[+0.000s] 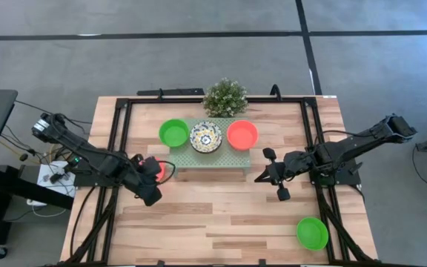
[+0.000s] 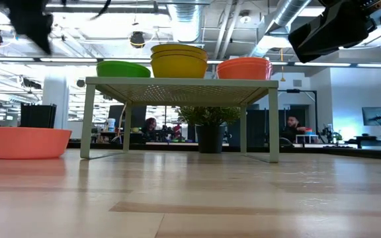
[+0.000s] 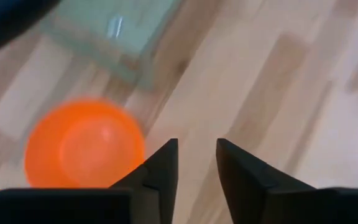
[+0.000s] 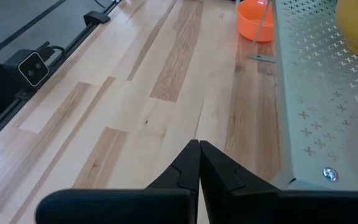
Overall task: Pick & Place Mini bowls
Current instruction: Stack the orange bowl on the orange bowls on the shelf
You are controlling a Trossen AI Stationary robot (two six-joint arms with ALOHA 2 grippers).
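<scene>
Mini bowls are already sitting in a row on the pale green perforated platform (image 1: 217,157): a green bowl (image 1: 173,133), a patterned bowl (image 1: 206,137) topping a stack in the middle, and a stack of orange-red bowls (image 1: 242,135). That looks like the drop-off spot, since everything's lined up there.

The left gripper (image 3: 196,163) is hovering over the table just beside the platform's left end, fingers slightly apart and holding nothing. An orange bowl (image 3: 84,144) is lying on the wood right next to it (probably the one in play).

The right gripper (image 4: 199,163) is hanging near the platform's right end, fingers pressed together and empty. One more green bowl (image 1: 312,233) is waiting near the table's front right corner, well apart from the rest.
</scene>
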